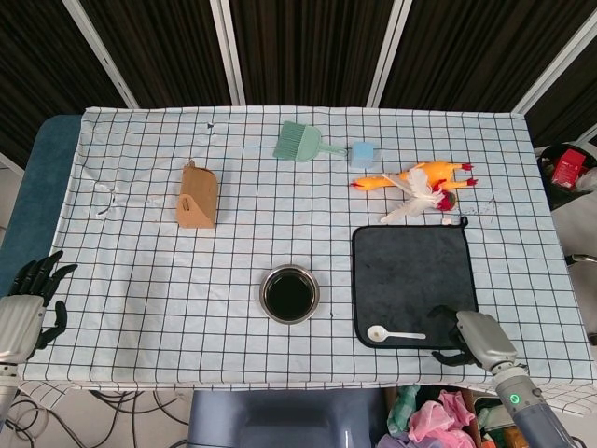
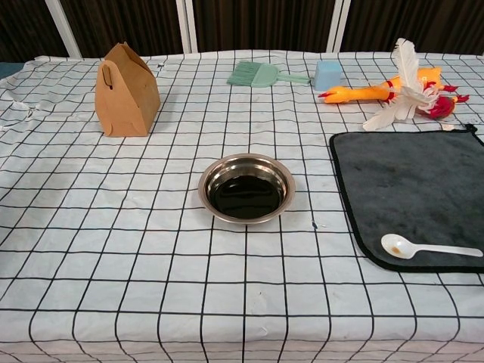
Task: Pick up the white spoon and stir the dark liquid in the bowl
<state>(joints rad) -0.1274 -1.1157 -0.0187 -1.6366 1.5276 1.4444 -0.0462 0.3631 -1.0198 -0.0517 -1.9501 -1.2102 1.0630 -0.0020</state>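
The white spoon lies on the front edge of the black mat, its bowl end pointing left. The steel bowl of dark liquid stands left of the mat. My right hand hovers at the mat's front right corner, just right of the spoon handle, fingers apart and holding nothing. Off the table's left edge, my left hand is empty with fingers spread. Neither hand appears in the chest view.
A brown paper bag stands at the left. At the back lie a green brush, a blue block and a rubber chicken with white feathers. The front table edge runs close by my right hand.
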